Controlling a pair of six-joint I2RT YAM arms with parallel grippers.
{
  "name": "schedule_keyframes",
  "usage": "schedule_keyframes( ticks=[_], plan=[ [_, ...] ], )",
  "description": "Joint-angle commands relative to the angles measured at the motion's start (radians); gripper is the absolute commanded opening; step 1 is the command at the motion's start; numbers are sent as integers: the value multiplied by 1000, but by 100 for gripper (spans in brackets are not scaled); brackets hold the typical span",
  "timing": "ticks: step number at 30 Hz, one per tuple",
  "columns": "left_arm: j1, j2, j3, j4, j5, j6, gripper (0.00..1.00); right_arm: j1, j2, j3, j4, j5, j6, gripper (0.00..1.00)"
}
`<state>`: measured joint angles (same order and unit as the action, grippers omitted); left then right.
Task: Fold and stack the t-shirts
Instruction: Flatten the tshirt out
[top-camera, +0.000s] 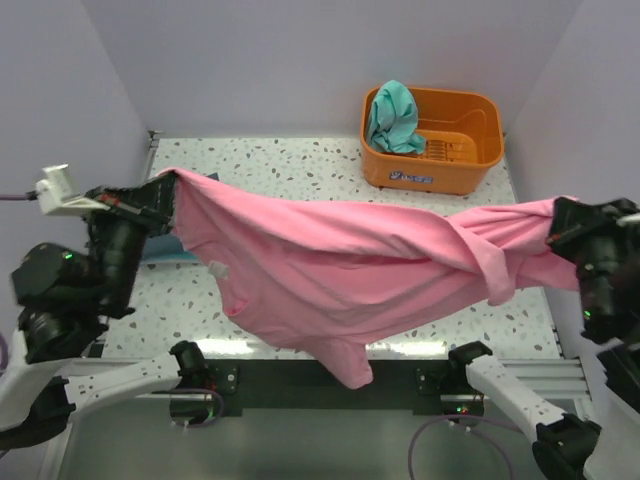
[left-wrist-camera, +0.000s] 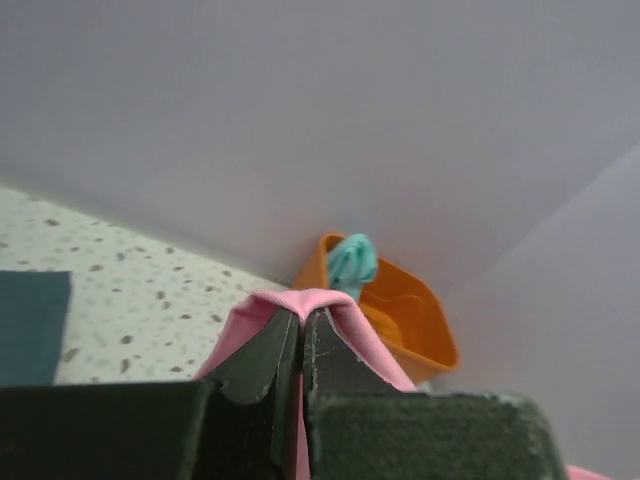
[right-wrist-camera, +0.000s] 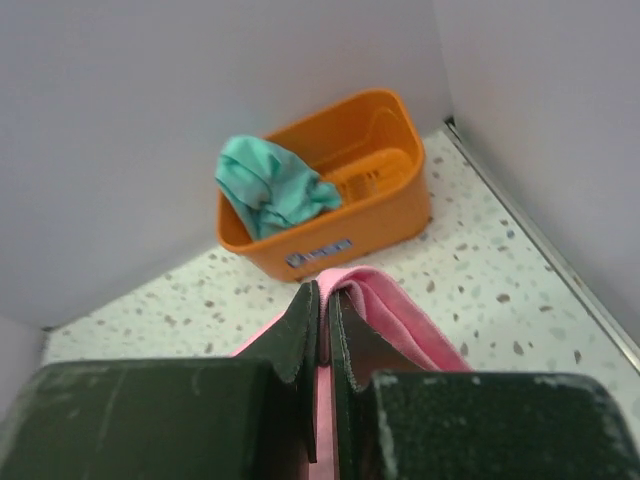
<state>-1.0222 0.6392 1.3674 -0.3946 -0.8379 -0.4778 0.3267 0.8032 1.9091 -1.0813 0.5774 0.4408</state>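
The soft pink cotton t-shirt (top-camera: 330, 260) hangs stretched above the speckled desk (top-camera: 300, 165). The left tool (left-wrist-camera: 303, 322) and right tool (right-wrist-camera: 325, 297) are clamped on its ends. This looks like the spreading step. Next it likely needs untwisting and laying flat.

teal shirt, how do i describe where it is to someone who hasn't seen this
Look to the far right corner of the speckled table, where an orange basket stands. The teal shirt is bunched over the basket's left rim. It is the only green garment and the only one in the basket.
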Motion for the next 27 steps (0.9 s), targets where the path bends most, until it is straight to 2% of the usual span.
schedule_keyframes(
  ticks=[1, 2, 3, 4, 5, 7, 8, 9, 11, 12, 13, 15, 16, 17, 19, 20, 21, 23, 24, 27],
  plan=[
    [5, 203, -22, 72, -442, 74, 0, -2, 114, -283, 6, 102, 74, 0],
    [22, 276, -37, 71, -454, 74, 0, 0, 122, -350, 17, 107, 123, 0],
    [63, 309, -48, 68, -405, 68, 0, -2, 131, -417, 38, 110, 151, 0],
    [232, 339, -59, 42, -312, 38, 0, -2, 139, -547, 55, 110, 176, 0],
    [348, 408, -94, 25, -38, -34, 0, -5, 154, -609, 76, 113, 220, 0],
    [573, 492, -146, 83, 188, -44, 0, -18, 181, -755, 147, 121, 252, 0],
    [589, 542, -183, 117, 260, -30, 0, -32, 239, -781, 174, 98, 240, 0],
    [599, 644, -183, 172, 269, -16, 30, -49, 276, -795, 226, 85, 227, 0],
    [606, 777, -141, 198, 318, 19, 91, -118, 414, -786, 262, 12, 175, 18],
    [608, 809, -122, 194, 321, 22, 100, -138, 451, -748, 245, 3, 174, 30],
    [610, 833, -98, 180, 324, 16, 100, -149, 483, -734, 238, 4, 170, 50],
    [608, 855, -59, 122, 330, 7, 100, -149, 499, -725, 241, -1, 145, 66],
    [606, 843, -67, 111, 344, -8, 100, -149, 485, -748, 248, -1, 147, 83],
    [606, 802, -120, 120, 386, -12, 100, -149, 469, -766, 260, -5, 142, 96],
    [599, 746, -204, 140, 459, -31, 100, -149, 404, -838, 308, -80, 128, 99],
    [591, 687, -303, 157, 523, -39, 100, -149, 383, -864, 322, -118, 112, 99],
    [580, 657, -356, 166, 539, -54, 100, -149, 363, -895, 364, -233, 92, 99],
    [536, 584, -504, 174, 560, -100, 100, -147, 315, -998, 411, -345, 58, 99],
    [504, 565, -545, 174, 568, -119, 100, -149, 298, -1068, 461, -467, 46, 99],
    [444, 533, -677, 220, 615, -157, 100, -146, 286, -1165, 552, -551, 76, 99]
  ],
)
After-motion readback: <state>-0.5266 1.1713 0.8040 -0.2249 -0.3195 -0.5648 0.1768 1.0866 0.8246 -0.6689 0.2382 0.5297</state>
